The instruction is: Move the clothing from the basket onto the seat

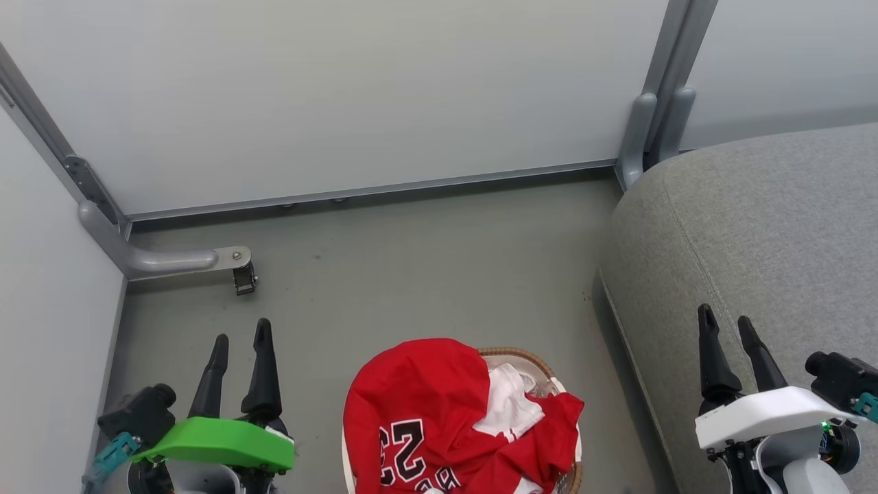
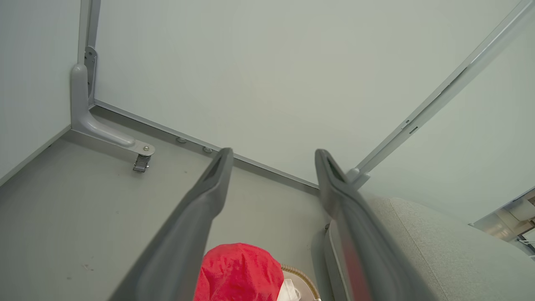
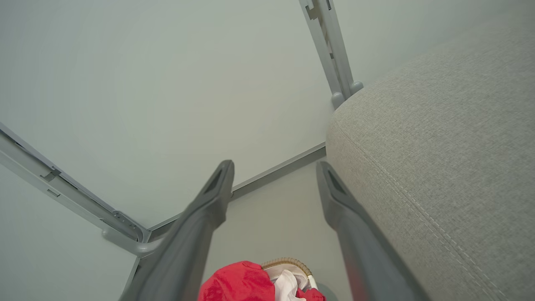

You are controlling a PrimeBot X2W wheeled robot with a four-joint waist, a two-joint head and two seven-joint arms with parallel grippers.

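Clothing (image 1: 425, 412): red heap, numbered jersey on top, piled over basket (image 1: 511, 355) at bottom centre of head frame. Basket stands on floor (image 1: 411, 274), just beside seat (image 1: 754, 226) at right; nothing on seat yet.

Left claw (image 1: 241, 331) lower left, right claw (image 1: 724, 315) lower right: both spread wide, empty, well apart from heap.

Step in hand, likely: first reach.

Advice: drop onto highest fold, pinch deep into cloth, keep off woven rim, lift clear of basket before swinging right.

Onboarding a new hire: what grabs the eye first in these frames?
Red clothing, "23" showing, heaped in the basket at the head view's bottom centre. The grey seat rises to its right. The left hand and right hand flank it, open, holding nothing.
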